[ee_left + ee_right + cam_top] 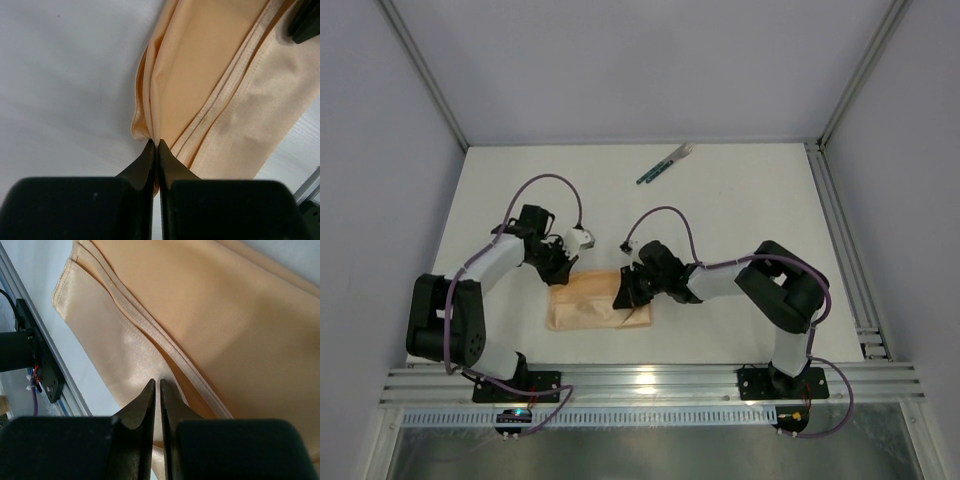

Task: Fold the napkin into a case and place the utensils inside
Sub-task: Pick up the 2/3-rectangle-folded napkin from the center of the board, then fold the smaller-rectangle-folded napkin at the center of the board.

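Napkin [582,308] of soft peach-tan cloth, plain and unpatterned. Lies folded into a flattish oblong of several layers on the white table [750,210], close to its near edge and between the two arms. Shows stitched hems running in parallel lines across the upper layers, with one folded edge bulging slightly off the surface at the far left corner. Black two-finger left gripper [156,146] at that same corner, jaws pressed tight together on the folded edge, cloth pinched at the very tips. Black two-finger right gripper [157,385] at the opposite, right end of the napkin, tips down on a lower layer just beside the hemmed edge, jaws drawn to a thin slit with peach cloth showing in it, pressing on the fabric with nothing clamped between them. Slim stick-like utensils [663,165] with dark green handles and pale silvery ends far back on the table, close together at a slant, well apart from napkin and both grippers; number too small to tell. Silver aluminium rail [650,380] along the near edge, carrying both arm bases.
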Controlling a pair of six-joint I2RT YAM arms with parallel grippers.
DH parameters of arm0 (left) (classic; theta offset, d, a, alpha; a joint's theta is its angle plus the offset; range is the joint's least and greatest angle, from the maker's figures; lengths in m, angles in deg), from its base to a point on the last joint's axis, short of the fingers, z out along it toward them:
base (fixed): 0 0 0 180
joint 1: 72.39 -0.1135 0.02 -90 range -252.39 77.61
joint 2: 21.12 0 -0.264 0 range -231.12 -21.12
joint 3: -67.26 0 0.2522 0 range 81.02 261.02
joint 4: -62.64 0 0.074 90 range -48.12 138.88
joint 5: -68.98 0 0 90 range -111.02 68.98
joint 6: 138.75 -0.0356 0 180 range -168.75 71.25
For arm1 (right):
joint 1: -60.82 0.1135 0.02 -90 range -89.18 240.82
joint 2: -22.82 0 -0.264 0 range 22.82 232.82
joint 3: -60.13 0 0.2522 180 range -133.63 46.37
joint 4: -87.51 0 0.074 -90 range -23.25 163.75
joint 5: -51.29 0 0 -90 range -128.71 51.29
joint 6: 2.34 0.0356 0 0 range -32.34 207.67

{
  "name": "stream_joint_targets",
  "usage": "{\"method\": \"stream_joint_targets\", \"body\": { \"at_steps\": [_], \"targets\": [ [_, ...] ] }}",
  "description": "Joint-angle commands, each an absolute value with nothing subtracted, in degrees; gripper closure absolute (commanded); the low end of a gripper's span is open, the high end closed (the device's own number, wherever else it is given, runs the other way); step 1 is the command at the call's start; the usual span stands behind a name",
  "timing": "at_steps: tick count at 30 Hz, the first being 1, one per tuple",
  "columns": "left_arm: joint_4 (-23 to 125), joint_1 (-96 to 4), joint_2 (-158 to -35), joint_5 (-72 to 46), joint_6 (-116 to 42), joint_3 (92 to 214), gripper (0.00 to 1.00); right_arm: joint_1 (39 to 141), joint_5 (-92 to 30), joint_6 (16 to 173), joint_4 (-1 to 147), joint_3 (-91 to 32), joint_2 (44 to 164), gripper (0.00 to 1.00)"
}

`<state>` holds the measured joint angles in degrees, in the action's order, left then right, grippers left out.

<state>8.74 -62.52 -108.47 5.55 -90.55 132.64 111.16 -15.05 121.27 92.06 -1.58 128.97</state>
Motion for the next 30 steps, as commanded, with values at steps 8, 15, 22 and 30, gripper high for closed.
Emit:
{"method": "stream_joint_targets", "body": {
  "at_steps": [8, 15, 22, 30],
  "targets": [
    [13.20, -55.45, -89.16, -0.97, -90.68, 122.61, 1.00, 110.65, -22.19, 123.78, 90.18, -0.13, 131.01, 0.89],
    [15.39, -42.07, -87.84, -11.26, -87.07, 117.59, 1.00, 110.65, -25.52, 128.53, 94.75, 1.98, 130.49, 0.89],
    [14.34, -36.54, -85.81, -15.04, -89.53, 112.33, 1.00, 110.65, -26.23, 132.49, 98.71, 3.13, 131.54, 0.89],
    [15.04, -34.51, -86.34, -18.03, -92.69, 108.53, 1.00, 110.30, -27.82, 131.88, 97.75, 2.77, 130.14, 0.89]
  ]
}}
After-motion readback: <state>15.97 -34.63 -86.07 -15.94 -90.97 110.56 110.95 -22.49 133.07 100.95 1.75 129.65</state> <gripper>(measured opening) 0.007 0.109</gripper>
